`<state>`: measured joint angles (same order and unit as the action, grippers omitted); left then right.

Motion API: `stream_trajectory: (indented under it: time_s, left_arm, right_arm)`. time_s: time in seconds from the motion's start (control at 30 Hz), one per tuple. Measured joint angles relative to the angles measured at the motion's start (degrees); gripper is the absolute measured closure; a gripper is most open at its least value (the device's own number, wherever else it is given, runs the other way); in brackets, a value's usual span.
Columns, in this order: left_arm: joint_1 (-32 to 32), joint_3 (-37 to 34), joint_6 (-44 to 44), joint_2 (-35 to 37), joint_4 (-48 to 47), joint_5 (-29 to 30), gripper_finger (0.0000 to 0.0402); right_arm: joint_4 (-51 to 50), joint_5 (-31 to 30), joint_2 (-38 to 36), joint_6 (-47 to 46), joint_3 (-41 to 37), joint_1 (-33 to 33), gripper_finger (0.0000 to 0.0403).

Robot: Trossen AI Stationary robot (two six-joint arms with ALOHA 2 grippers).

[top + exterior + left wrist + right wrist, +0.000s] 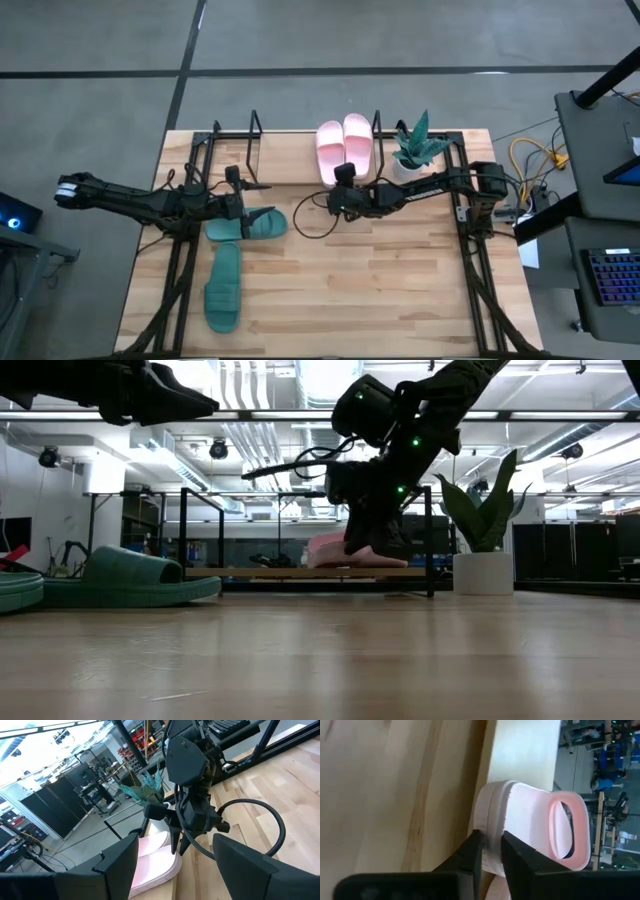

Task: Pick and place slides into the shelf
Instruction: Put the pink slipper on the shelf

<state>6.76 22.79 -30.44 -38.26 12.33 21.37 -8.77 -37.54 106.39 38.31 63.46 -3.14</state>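
Observation:
Two pale pink slides lie side by side on the shelf [255,135] at the far edge, soles on its light board [300,572]. My right gripper [340,180] [491,851] stands at the near, heel end of the left pink slide [329,150] [530,820], shut on it. The other pink slide [357,138] sits just right of it. My left gripper [248,205] [175,870] hovers open and raised over a dark green slide [258,226] [120,580] that lies flat on the table. A second green slide [222,288] lies nearer the near edge. My right gripper pinches the heel rim [492,837] of the left pink slide between its two fingers, which stand close together. It comes from above, pointing down and slanting in from the table's right. The slide lies flat on the shelf board with its strap up.
A white pot with a green plant [415,150] [483,572] stands just right of the shelf. Black arm frames run along both table sides [470,230]. A black cable [315,215] loops from the right arm over the table's middle. Bare wood lies toward the near right.

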Motion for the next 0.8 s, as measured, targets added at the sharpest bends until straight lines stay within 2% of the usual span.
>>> stream_trajectory:
  time_s: [0.2,0.33,0.8]
  left_arm:
    - [0.0,0.0,0.0,-0.02,-0.01,0.0,0.0162]
    - [0.0,-0.02,0.0,-0.07,-0.02,0.0,0.0162]
    - [-0.01,-0.07,0.02,-0.07,0.0,0.0,0.0162]
  right_arm:
    - [1.94,-0.46,0.05,-3.09,1.65,0.0,0.0371]
    - [2.18,-5.99,0.05,-4.79,2.57,0.0,0.0373]
    - [2.26,-7.17,2.08,-5.28,2.69,-0.64,0.0375]
